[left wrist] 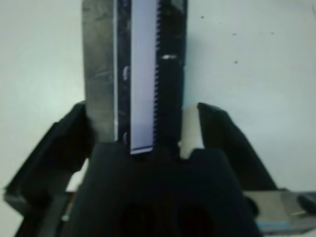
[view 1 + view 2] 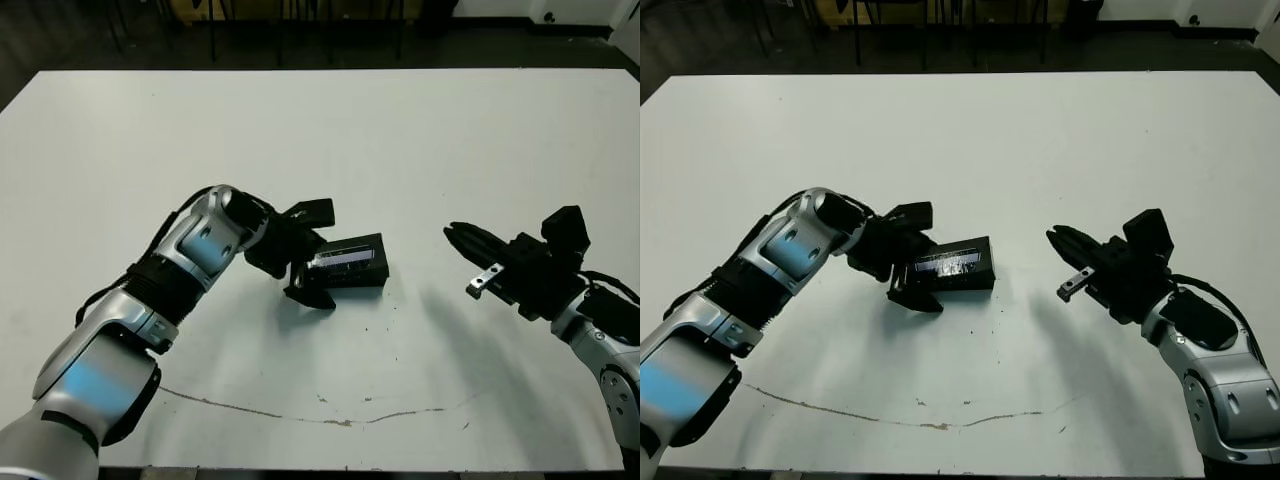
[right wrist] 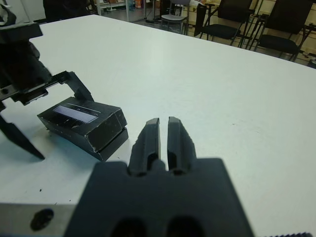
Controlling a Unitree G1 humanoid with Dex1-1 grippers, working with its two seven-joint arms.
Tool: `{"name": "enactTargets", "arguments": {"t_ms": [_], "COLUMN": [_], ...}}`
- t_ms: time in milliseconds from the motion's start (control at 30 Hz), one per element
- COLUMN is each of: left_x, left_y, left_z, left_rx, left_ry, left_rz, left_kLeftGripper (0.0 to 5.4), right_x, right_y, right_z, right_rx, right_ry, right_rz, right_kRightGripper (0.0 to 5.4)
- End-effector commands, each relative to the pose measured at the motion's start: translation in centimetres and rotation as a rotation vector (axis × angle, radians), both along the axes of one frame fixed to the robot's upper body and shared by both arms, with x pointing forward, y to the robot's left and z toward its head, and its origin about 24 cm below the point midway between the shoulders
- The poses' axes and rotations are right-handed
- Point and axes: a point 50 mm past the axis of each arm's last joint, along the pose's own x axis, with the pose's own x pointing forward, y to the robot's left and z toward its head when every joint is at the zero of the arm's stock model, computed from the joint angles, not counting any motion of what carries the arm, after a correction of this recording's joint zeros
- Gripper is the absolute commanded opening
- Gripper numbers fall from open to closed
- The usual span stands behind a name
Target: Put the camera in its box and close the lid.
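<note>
Left end effector (image 2: 308, 255), fingers apart astride the lid (image 2: 348, 257), should press it squarely onto the box (image 3: 109, 144); right end effector (image 3: 163, 139) rests together.

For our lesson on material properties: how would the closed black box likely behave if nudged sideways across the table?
The box is flat-sided and low, so it would probably slide, not roll or tip. Its straight edges suggest stiff card. The lid sits slightly askew, so it might shift.
</note>
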Motion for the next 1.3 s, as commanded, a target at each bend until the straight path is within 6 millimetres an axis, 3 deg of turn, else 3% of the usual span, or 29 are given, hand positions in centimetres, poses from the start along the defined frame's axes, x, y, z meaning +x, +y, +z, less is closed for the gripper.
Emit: {"name": "enactTargets", "arguments": {"t_ms": [33,200,367,633,1000,1300], "left_x": [-1.4,-1.3,-1.1,0.0,0.0,-1.0], "left_y": [0.8,0.7,0.8,2.9,4.9,7.2], "left_z": [-2.8,-2.7,-2.1,-0.8,0.2,0.3], "left_rx": [0.080,0.073,0.030,-0.021,-0.080,-0.110], "left_ry": [0.110,0.110,-0.006,-0.227,-0.197,-0.140], "left_rz": [0.019,0.009,-0.001,0.102,0.131,0.118], "left_kLeftGripper": [5.38,5.38,5.38,5.38,5.38,5.38], "right_x": [-0.1,-0.1,-0.1,-0.1,0.0,-0.1], "right_y": [0.0,0.0,0.0,-0.1,-0.1,-0.1], "right_z": [-0.4,-0.4,-0.5,-0.6,-0.6,-0.4], "right_rx": [-0.001,-0.005,0.001,-0.002,-0.002,-0.015], "right_ry": [0.025,0.026,0.025,0.036,0.038,0.024], "right_rz": [-0.004,-0.003,0.004,0.000,0.005,0.016], "right_kRightGripper": [0.00,0.00,0.00,0.00,0.00,0.00]}}
